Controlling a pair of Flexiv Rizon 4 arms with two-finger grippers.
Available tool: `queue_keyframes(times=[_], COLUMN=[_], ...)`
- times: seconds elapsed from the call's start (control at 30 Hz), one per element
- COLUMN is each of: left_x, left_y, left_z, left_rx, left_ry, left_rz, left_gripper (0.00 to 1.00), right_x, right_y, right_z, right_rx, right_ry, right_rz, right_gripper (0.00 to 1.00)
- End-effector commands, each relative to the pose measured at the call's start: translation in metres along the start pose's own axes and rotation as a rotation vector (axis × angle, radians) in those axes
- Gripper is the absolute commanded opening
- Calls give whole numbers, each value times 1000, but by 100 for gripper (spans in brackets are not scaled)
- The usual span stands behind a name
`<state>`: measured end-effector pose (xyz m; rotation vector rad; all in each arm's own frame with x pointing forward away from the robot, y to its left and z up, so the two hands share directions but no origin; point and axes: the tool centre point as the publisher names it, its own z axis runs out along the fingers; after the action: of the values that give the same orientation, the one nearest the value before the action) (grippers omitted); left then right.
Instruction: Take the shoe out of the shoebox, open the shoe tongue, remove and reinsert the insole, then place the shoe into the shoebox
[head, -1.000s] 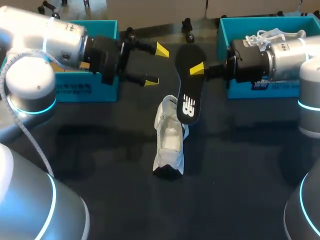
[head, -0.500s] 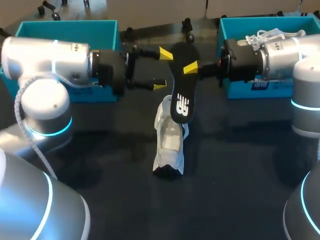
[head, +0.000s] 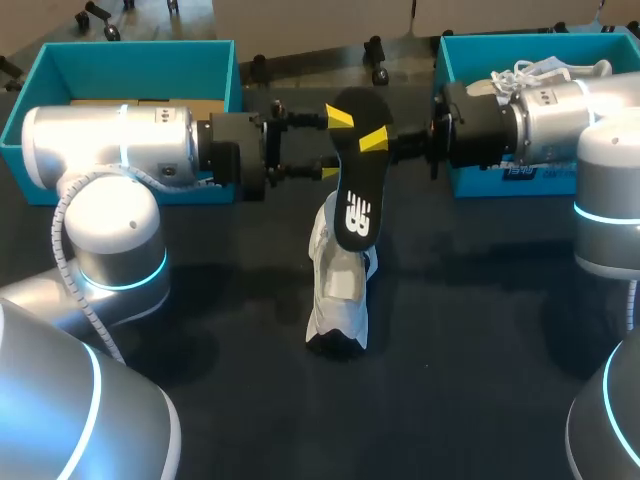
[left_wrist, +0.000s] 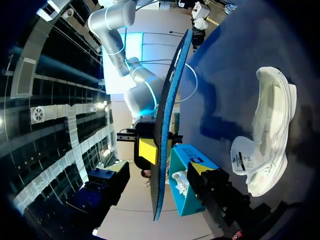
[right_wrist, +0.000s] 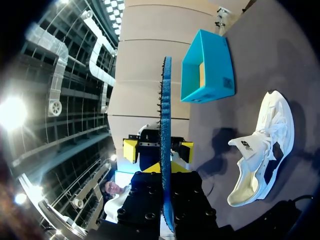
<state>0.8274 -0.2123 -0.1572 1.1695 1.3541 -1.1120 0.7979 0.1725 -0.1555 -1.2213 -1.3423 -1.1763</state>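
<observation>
A black insole (head: 356, 200) is held flat above the table, its logo end toward the white shoe (head: 338, 290). My right gripper (head: 380, 142) comes in from the right and is shut on the insole's far part. My left gripper (head: 334, 146) reaches in from the left, open, one yellow tip on each side of the insole's edge. In the left wrist view the insole (left_wrist: 165, 125) runs edge-on between the fingers of the left gripper (left_wrist: 175, 159), about midway and apart from both pads. The shoe (left_wrist: 272, 135) lies beside it with its tongue pulled open.
A teal shoebox (head: 222, 60) stands at the back left behind my left arm. A second teal box (head: 470, 180) at the back right holds another white shoe (head: 545, 68). In the right wrist view the insole (right_wrist: 165, 125) lines up with the left box (right_wrist: 207, 65).
My left arm has swung right until its fingers straddle the insole, and they have narrowed. My right gripper has carried the insole a little to the left.
</observation>
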Motion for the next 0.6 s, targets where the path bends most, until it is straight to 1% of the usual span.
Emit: queue_keyframes(times=[0.03, 0.07, 0.1, 0.27, 0.3, 0.37, 0.5, 0.53, 0.6], left_x=[0, 0, 0, 1, 1, 2, 3, 4, 4], left_y=[6, 7, 7, 9, 9, 9, 11, 11, 11], left_z=[8, 9, 9, 11, 11, 12, 12, 12, 12], left_rx=[-12, -13, -14, -11, -13, -16, -19, -19, -19], left_ry=[-2, -2, -2, 2, -1, -1, 5, 7, 8], left_rz=[-13, -13, -13, -6, -8, -12, -15, -15, -16], left_gripper=[66, 60, 58, 56, 55, 50, 47, 44, 41], right_x=[1, 1, 2, 2, 2, 2, 2, 2, 1], right_y=[-1, -1, -1, -2, -2, -2, -1, 0, 0], right_z=[4, 4, 5, 5, 5, 5, 4, 4, 4], right_rx=[9, 13, 14, 15, 15, 15, 17, 16, 17], right_ry=[-7, -8, -7, -9, -8, -7, -9, -9, -9], right_rz=[4, 3, 2, -1, -1, -1, -1, 0, 1], right_gripper=[0, 0, 0, 0, 0, 0, 0, 0, 0])
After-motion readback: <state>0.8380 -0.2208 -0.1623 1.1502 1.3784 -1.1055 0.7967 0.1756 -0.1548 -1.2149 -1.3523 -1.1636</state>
